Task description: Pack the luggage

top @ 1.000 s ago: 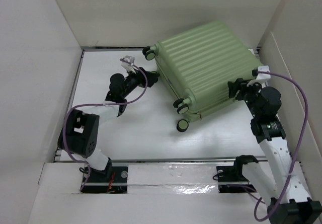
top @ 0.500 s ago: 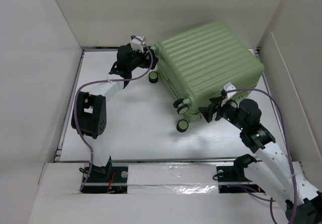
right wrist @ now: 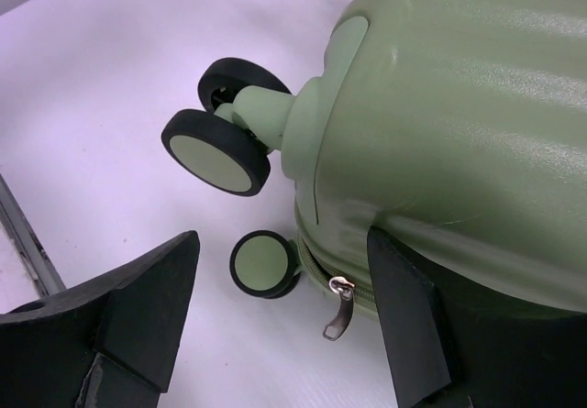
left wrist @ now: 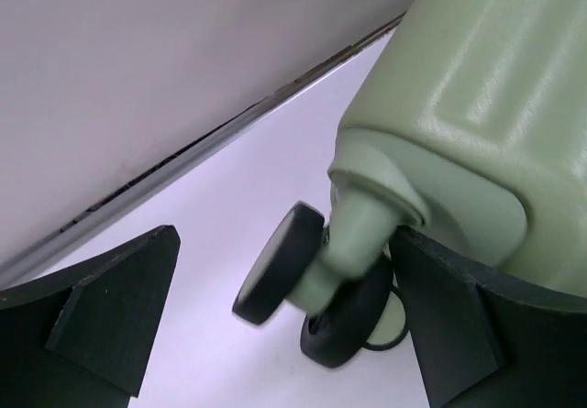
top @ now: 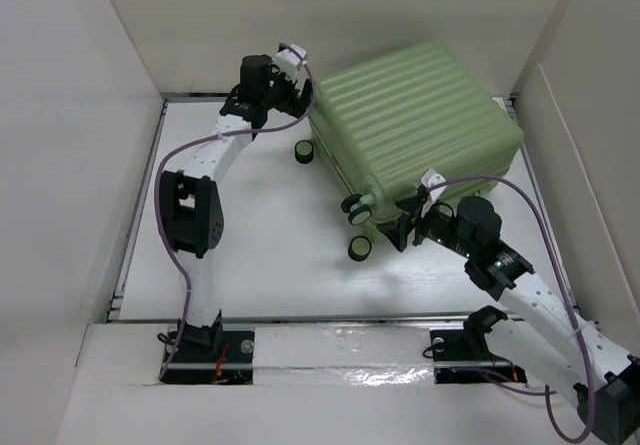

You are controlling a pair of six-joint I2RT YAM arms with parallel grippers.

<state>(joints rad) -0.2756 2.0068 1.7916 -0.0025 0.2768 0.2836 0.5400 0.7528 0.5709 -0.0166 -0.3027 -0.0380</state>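
I see my left pincer (left wrist: 284, 243) spread wide around a wheel (left wrist: 273, 266) of the luggage (top: 415, 115). My right pincer (right wrist: 280, 261) is spread too, maybe touching it.

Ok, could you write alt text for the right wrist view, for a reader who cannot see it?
The corner of a green suitcase, with black wheels and a zipper pull, rests on a white table, seen between two open black fingers.

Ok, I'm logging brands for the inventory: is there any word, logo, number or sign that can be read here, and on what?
None. The light green ribbed hard-shell suitcase shows no lettering in any view, and its small metal zipper pull bears no mark that can be made out.
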